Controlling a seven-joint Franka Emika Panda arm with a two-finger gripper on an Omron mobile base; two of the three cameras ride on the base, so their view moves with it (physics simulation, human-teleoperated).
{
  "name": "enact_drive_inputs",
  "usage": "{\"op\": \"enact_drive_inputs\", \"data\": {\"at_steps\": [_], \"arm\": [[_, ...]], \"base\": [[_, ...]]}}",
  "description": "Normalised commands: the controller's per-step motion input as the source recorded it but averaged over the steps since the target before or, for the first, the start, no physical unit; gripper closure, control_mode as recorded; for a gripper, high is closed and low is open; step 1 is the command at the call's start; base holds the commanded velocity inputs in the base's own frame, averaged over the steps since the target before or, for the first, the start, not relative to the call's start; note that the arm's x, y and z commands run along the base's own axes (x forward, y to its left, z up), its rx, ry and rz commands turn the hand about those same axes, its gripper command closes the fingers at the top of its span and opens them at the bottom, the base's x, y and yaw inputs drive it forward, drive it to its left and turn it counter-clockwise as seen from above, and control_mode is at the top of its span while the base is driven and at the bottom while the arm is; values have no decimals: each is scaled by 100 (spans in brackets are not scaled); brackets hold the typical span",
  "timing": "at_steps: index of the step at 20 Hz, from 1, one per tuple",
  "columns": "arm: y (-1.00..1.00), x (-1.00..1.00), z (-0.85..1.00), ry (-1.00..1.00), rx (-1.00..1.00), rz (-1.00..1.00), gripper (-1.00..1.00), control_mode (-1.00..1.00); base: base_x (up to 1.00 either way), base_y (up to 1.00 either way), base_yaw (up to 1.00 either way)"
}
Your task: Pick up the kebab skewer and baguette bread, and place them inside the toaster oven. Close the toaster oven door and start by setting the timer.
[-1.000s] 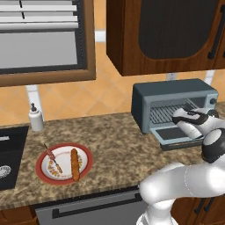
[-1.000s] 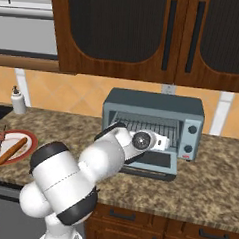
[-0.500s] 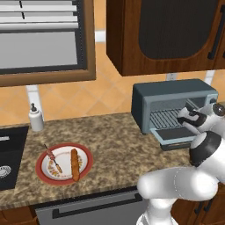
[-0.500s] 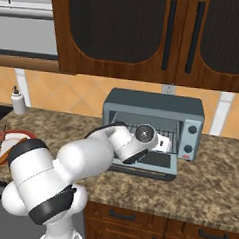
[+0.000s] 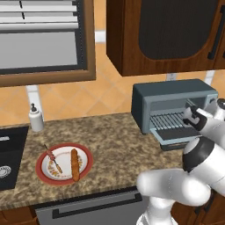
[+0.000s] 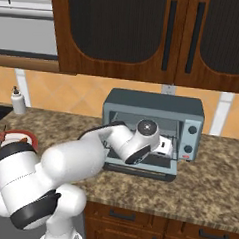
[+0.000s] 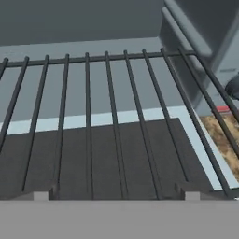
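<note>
The blue-grey toaster oven (image 5: 176, 94) (image 6: 152, 101) stands on the counter with its door (image 5: 176, 134) (image 6: 138, 168) dropped open and flat. My gripper (image 5: 193, 116) (image 6: 164, 145) (image 7: 114, 196) is at the oven's mouth on the right side, just above the wire rack (image 7: 116, 116). It is open, its jaws wide apart with nothing between them. Far to the left, the kebab skewer (image 5: 53, 159) and the baguette bread (image 5: 74, 164) lie side by side on a red-rimmed plate (image 5: 41, 169) (image 6: 13, 133).
A white soap bottle (image 5: 35, 118) (image 6: 18, 101) stands at the backsplash beside a dark sink (image 5: 9, 154). Wooden cabinets hang low over the oven. The oven's knobs (image 6: 192, 130) sit on its right side, close to my hand. Speckled counter lies between plate and oven.
My elbow and forearm have swung round, while the hand has stayed at the oven's mouth and edged slightly right. The jaws remain open. Skewer and bread have not moved.
</note>
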Motion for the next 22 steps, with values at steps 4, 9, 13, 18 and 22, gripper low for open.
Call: {"op": "enact_drive_inputs", "data": {"at_steps": [4,9,13,18,22], "arm": [[-5,-81,-89,16,-3,3,-100,-100],[-3,-44,16,2,0,1,-100,-100],[15,-30,95,-3,0,0,-100,-100],[39,-3,97,-6,0,-1,-100,-100],[31,-26,29,0,0,0,-100,-100]], "base": [[0,0,0],[0,0,0],[0,0,0],[0,0,0],[0,0,0]]}}
